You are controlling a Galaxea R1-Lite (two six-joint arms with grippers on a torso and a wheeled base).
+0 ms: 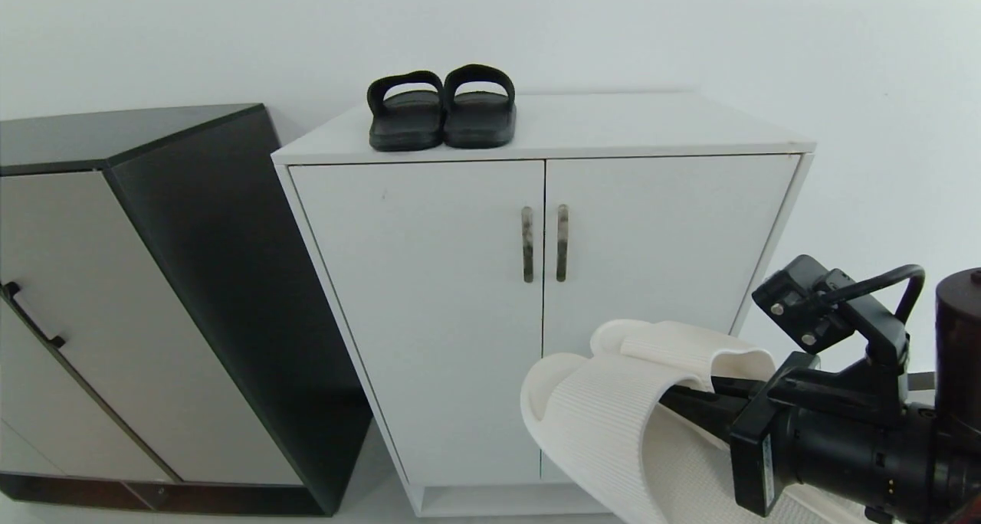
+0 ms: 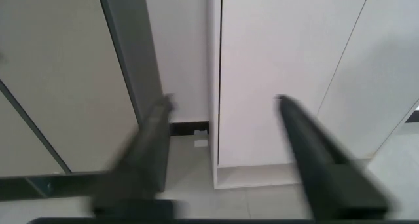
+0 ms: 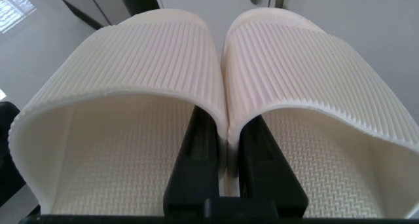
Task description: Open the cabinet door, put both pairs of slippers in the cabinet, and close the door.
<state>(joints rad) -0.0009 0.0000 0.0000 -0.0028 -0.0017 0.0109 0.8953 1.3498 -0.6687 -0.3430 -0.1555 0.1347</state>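
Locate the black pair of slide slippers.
The black slide slippers sit side by side on top of the white two-door cabinet, near its left front edge in the head view.

You're looking at white slippers (image 3: pixel 150 60) with finely ribbed, matt straps and an embossed footbed, probably soft foam. The black slippers (image 1: pixel 442 110) look matt and rubbery. The white cabinet (image 1: pixel 429 317) is smooth, low-sheen board; its handles (image 1: pixel 527 244) are brushed metal.

A plain white wall (image 1: pixel 843 49) in even light; against it stands a black-sided cupboard (image 1: pixel 191 279) with pale grey doors and a dark handle (image 1: pixel 31 317), on a light tiled floor (image 2: pixel 262 204)
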